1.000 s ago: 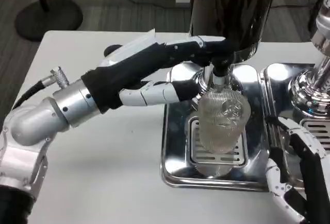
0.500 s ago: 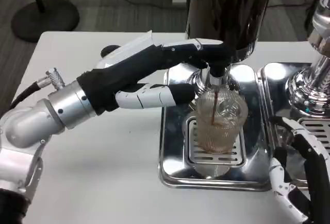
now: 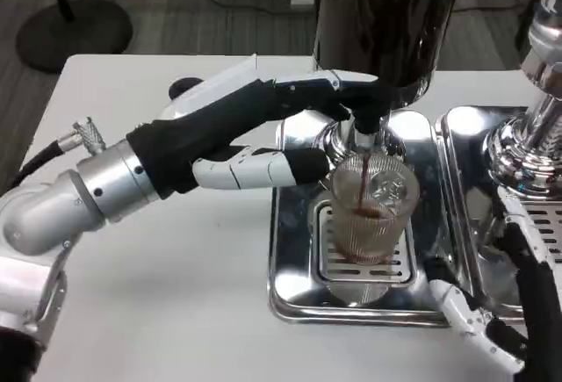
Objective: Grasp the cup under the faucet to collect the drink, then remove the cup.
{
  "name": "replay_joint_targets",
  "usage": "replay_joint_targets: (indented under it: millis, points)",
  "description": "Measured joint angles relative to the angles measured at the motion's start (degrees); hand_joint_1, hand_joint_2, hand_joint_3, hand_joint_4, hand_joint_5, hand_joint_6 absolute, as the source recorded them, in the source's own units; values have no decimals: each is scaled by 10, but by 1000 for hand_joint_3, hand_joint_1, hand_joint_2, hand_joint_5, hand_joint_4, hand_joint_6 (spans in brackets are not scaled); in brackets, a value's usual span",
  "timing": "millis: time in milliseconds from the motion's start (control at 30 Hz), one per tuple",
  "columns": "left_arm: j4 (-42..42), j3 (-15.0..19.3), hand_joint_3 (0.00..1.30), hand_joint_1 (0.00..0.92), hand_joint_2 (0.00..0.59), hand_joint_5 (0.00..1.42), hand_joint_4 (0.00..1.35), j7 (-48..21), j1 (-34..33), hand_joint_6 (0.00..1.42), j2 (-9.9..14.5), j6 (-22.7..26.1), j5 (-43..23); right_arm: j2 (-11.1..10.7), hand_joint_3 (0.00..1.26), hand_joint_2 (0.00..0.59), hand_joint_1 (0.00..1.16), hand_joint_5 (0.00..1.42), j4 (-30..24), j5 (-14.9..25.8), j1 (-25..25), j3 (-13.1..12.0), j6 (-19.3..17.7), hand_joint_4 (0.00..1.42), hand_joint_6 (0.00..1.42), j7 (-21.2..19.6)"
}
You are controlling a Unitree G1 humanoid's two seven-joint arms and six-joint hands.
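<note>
Ribbed clear cup [image 3: 370,211] sits on drip tray [image 3: 294,290] grate under faucet [image 3: 366,133], dark drink streaming in, well under half full. Left hand [image 3: 263,127] fingers reach the faucet lever, holding no cup. Right hand [image 3: 500,312] at bench's near-right corner, fingers spread, empty. Open white bench [image 3: 176,294] left of tray.

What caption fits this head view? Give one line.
Left hand presses the dispenser's black tap as dark drink streams into the ribbed clear glass cup.
</note>
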Motion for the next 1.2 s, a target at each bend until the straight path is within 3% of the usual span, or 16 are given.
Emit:
replay_joint_targets:
  millis: [133, 300, 600, 1200]
  points:
    - [-1, 0, 236, 42, 83, 273, 221, 0, 2, 255, 0, -6, 0, 1, 2, 232, 434, 81, 2, 66, -34, 5, 15, 2, 266, 80]
    - [-2, 0, 236, 42, 83, 273, 221, 0, 4, 255, 2, -12, 0, 7, 0, 220, 454, 41, 1, 83, -39, 5, 35, 0, 235, 109]
    - [-17, 0, 236, 37, 84, 273, 221, 33, 6, 255, 21, -68, 67, 21, 0, 218, 463, 0, -12, 78, -49, 12, 77, 0, 117, 134]
    - [-20, -4, 236, 29, 92, 273, 222, 41, 9, 254, 32, -70, 64, 36, 0, 196, 485, 0, -1, 55, -107, 41, 143, 0, 66, 153]
